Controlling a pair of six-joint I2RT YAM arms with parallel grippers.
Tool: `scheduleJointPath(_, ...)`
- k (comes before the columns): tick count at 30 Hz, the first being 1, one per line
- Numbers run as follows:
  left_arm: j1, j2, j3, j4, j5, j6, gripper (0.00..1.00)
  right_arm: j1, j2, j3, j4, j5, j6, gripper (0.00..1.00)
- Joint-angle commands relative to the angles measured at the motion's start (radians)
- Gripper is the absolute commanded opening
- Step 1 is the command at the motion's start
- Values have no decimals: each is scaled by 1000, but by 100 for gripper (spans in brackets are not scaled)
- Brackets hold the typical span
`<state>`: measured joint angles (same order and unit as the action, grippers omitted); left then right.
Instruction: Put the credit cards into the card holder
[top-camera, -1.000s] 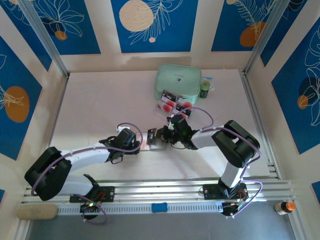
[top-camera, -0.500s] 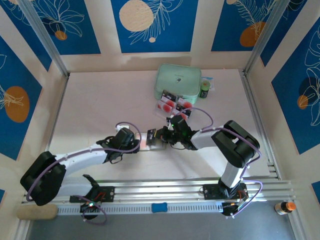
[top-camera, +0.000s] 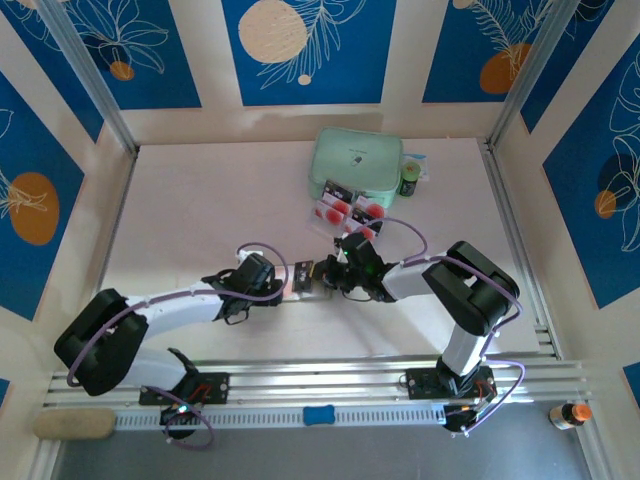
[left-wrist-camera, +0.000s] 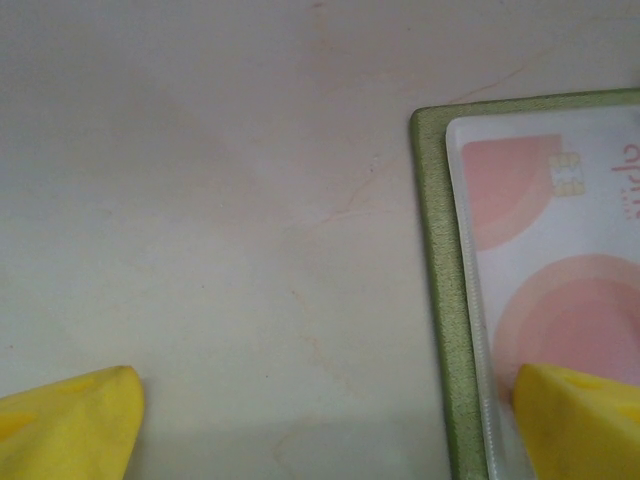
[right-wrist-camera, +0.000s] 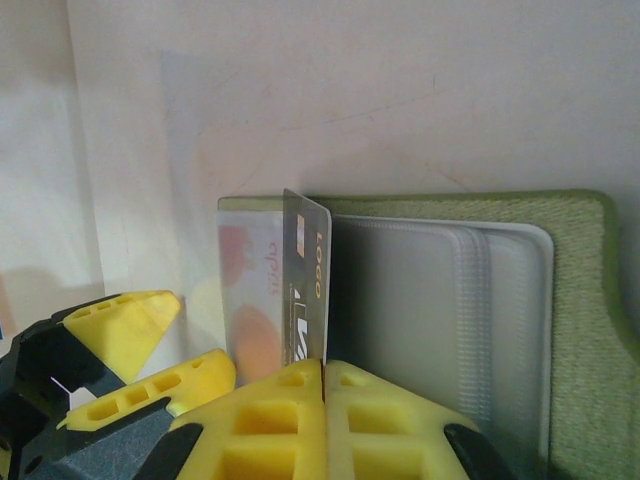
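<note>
right pincer (right-wrist-camera: 322, 372) pinches a card (right-wrist-camera: 303, 290) on edge at the open wallet (right-wrist-camera: 590, 300); left pincer (left-wrist-camera: 325, 425) gapes wide, straddling the wallet's corner. more cards (top-camera: 343, 207) lie well beyond the wallet.

The card holder (left-wrist-camera: 432, 300) is olive green, its inner sleeves milky grey. Under one sleeve, one of the credit cards (left-wrist-camera: 560, 250) is pale with faded pink-red circles and a gold chip. The held card (right-wrist-camera: 303, 290) is dark with gold letters. The fingers (left-wrist-camera: 70, 425) of the left hand (left-wrist-camera: 325, 430) and right hand (right-wrist-camera: 322, 372) are bright yellow. The surface (top-camera: 220, 200) is creamy white. At upper centre, the zip case (top-camera: 355, 160) is mint green. The wall panels (top-camera: 305, 50) are blue with white leaf lines and orange and cream discs.
</note>
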<state>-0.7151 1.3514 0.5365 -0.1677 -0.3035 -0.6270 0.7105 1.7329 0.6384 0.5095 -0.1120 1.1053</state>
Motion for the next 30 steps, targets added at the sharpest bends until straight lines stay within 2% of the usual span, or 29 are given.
scheduleJointPath(1, 11, 11, -6, 7, 4, 0, 95, 9, -8, -24, -28, 3, 7, 0)
scheduleJointPath(30, 11, 8, -24, 22, 3, -5, 95, 30, -21, -13, -104, -2, 22, 0)
